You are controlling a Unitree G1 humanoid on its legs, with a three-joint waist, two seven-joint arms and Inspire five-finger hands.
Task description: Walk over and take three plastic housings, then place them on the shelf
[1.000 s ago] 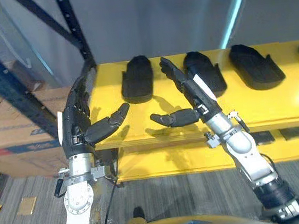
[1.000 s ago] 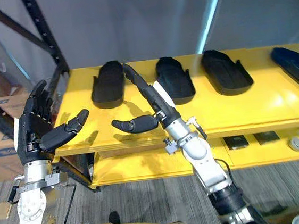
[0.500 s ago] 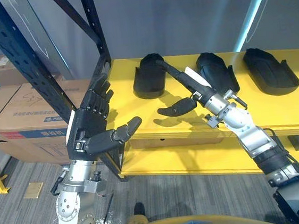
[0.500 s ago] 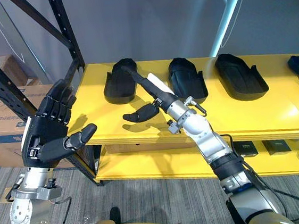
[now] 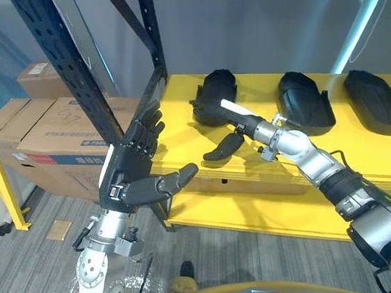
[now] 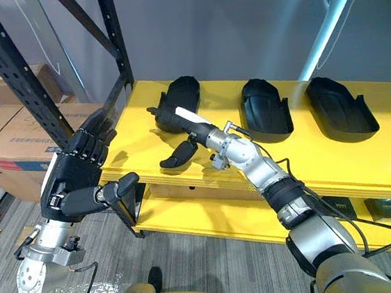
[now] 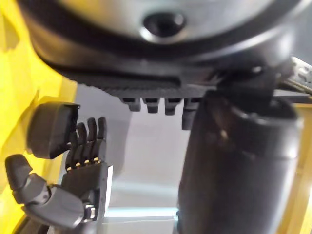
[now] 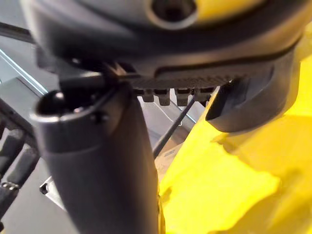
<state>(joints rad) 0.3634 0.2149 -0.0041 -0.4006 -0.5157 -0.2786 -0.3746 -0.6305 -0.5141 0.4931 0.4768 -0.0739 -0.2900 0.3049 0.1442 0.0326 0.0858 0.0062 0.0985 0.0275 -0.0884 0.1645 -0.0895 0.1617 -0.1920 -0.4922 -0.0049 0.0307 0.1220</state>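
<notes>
- Left eye view: right hand (image 5: 230,127), fingers straight and thumb spread, lies against the near edge of the leftmost plastic housing (image 5: 217,96) on the yellow shelf (image 5: 180,130). Two more housings, the middle housing (image 5: 305,101) and the far housing (image 5: 378,101), lie right of the first. Left hand (image 5: 134,172) is raised in front of the shelf's left corner, fingers spread, holding nothing.
- Right eye view: same layout, plus the edge of a fourth housing; blue upright (image 6: 13,75) and cardboard boxes (image 6: 13,141) stand left of the shelf.
- Left wrist view: own fingers straight; the right hand shows beside the leftmost housing.
- Right wrist view: fingers straight over the housing's dark edge.
- Judgement: at least four housings lie on the shelf, which fits either pickup or a completed placing. For a grasp, thumb and fingers must straddle the housing's walls.
- Against the earlier pictures: the camera has swung left and back; the right arm is stretched further, and both hands remain spread.
</notes>
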